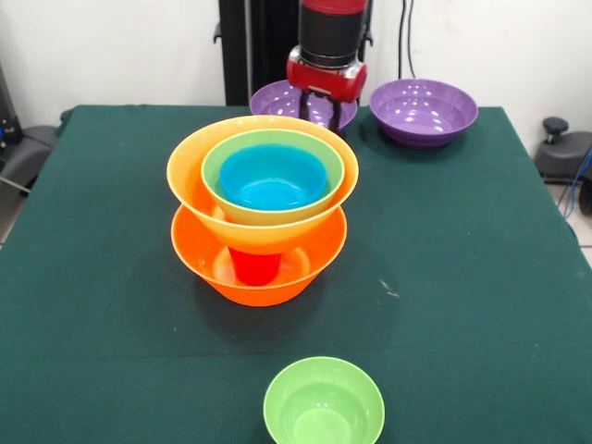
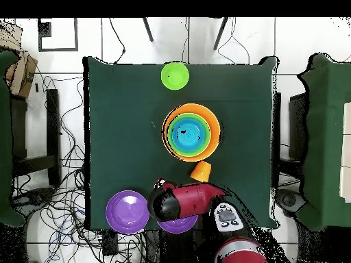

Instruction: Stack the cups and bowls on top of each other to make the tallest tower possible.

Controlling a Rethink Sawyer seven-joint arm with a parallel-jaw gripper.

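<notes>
The tower stood mid-counter, apart from the jaws, which hung over a purple bowl at the counter's robot-side edge; they were apart.

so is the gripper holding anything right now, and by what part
No, nothing. The gripper is down at the nearer purple bowl, at or over its rim, but it has not closed on it.

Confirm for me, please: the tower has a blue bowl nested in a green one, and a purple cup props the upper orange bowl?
Not quite: the cup propping the upper orange bowl is red, not purple, as the front view shows. The blue bowl does sit inside the green bowl.
</notes>
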